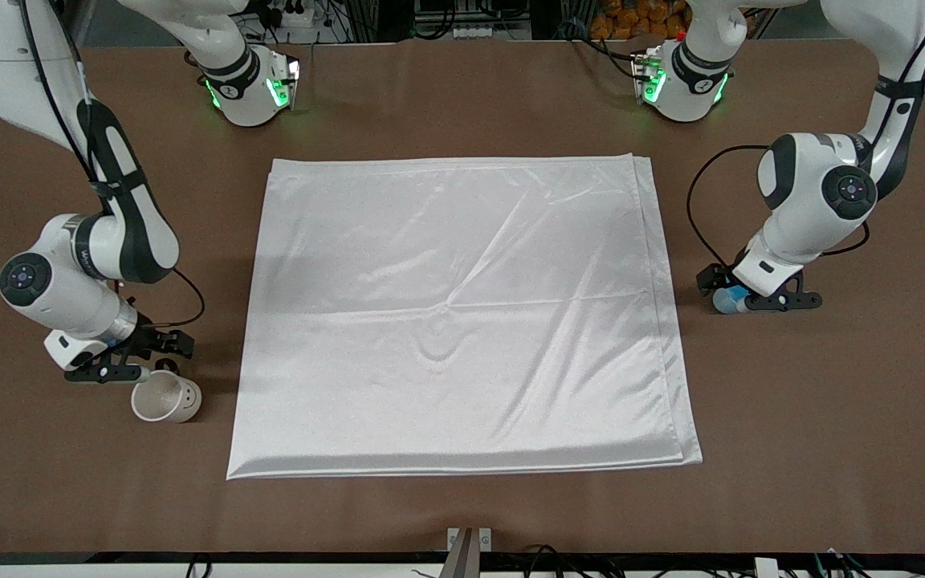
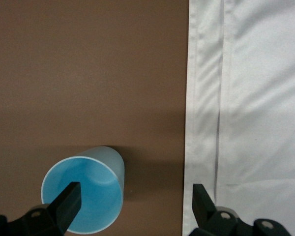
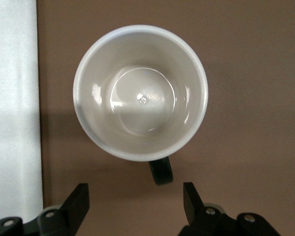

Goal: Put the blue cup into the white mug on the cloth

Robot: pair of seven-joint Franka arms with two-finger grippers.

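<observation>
A brown bench (image 1: 462, 96) carries the scene, with two white Franka arms reaching down at either end. The cloth (image 1: 462, 321), a large shiny white sheet folded double and marked by faint creases, lies flat in the middle of the bench, its doubled edges showing toward the left arm's end.

The white mug (image 1: 166, 397) stands upright on the bare bench just off the cloth's edge at the right arm's end, near the corner of the cloth closest to the front camera. A few dark dots show on its side; the right wrist view shows its pale, empty inside (image 3: 141, 92) and its small black handle (image 3: 161, 171).

The blue cup (image 1: 728, 300) stands upright on the bare bench at the left arm's end, near the cloth but apart from it. Its brighter blue inside is empty in the left wrist view (image 2: 83, 195).

The right gripper (image 1: 127, 353) sits low beside the mug, jaws spread wide and holding nothing, the mug's handle pointing toward the gap between the fingers (image 3: 74, 204).

The left gripper (image 1: 751, 299) sits low at the blue cup, jaws spread wide and gripping nothing. One fingertip (image 2: 69, 199) overlaps the cup's open mouth in the left wrist view; the other (image 2: 200, 201) lies over the cloth's edge.
</observation>
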